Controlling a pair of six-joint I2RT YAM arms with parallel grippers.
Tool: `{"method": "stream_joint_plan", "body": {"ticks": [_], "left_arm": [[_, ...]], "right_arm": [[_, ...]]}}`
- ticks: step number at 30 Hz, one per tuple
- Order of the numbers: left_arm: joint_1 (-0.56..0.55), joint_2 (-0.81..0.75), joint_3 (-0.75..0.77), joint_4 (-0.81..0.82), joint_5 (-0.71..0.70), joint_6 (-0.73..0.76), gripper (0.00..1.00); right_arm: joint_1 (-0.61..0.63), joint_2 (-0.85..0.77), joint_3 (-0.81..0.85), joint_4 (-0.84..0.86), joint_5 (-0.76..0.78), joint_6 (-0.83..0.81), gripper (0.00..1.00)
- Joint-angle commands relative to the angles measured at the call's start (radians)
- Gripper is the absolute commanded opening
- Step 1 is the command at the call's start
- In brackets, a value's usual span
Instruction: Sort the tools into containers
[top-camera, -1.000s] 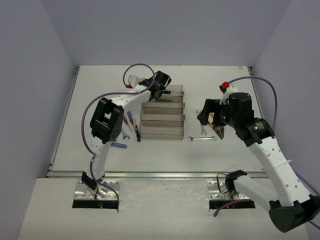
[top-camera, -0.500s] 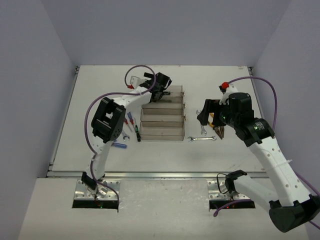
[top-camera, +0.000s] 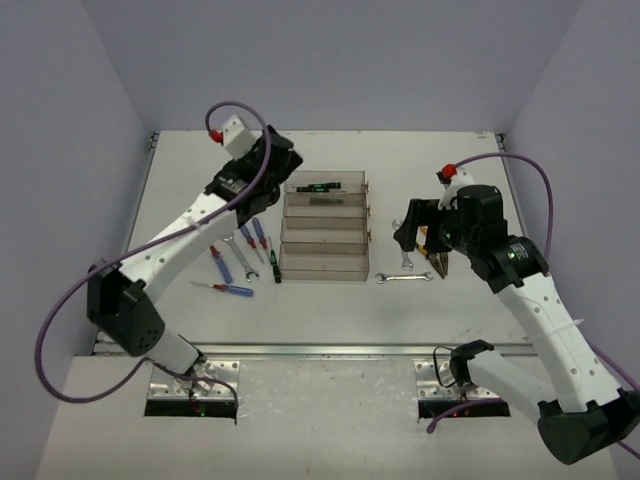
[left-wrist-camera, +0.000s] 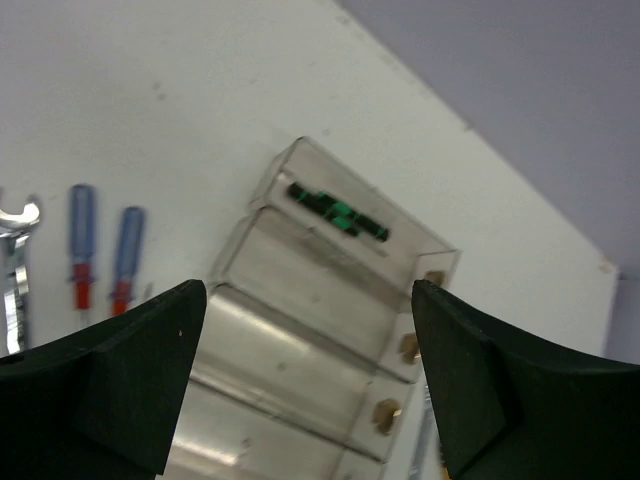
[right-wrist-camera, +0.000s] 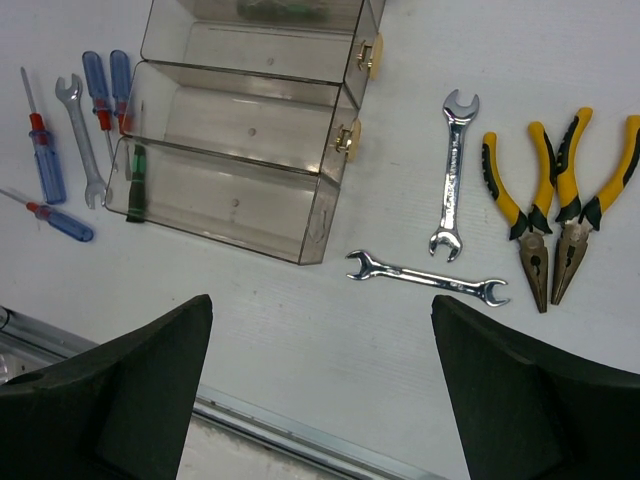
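In farthest tray (top-camera: 355, 184), screwdrivers (top-camera: 320, 185) lengthwise, left-right

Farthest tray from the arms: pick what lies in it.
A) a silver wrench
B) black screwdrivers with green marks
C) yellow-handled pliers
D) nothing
B: the top and left wrist views show black screwdrivers with green marks lying inside the farthest tray.

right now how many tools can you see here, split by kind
blue-and-red-handled screwdrivers: 4
black screwdrivers with green marks: 3
silver open-end wrenches: 3
yellow-and-black-handled pliers: 2
total: 12
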Motion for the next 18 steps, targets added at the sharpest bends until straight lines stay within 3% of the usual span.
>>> {"method": "stream_joint_plan", "body": {"ticks": [1, 9, 18], "left_arm": [[0.023, -0.100, -0.280, -0.082, 0.216, 0.141, 0.70], [0.024, -0.179, -0.514, -0.050, 0.388, 0.194, 0.49], [0.026, -0.157, -0.622, 0.018, 0.404, 0.137, 0.42]], "right_arm": [[-0.003, 0.009, 0.026, 0.020, -0.023, -0.018, 0.90], [-0.003, 0.029, 0.009, 0.027, -0.044, -0.018, 0.89], [-0.003, 0.044, 0.007, 0.034, -0.062, -0.018, 0.89]]}}
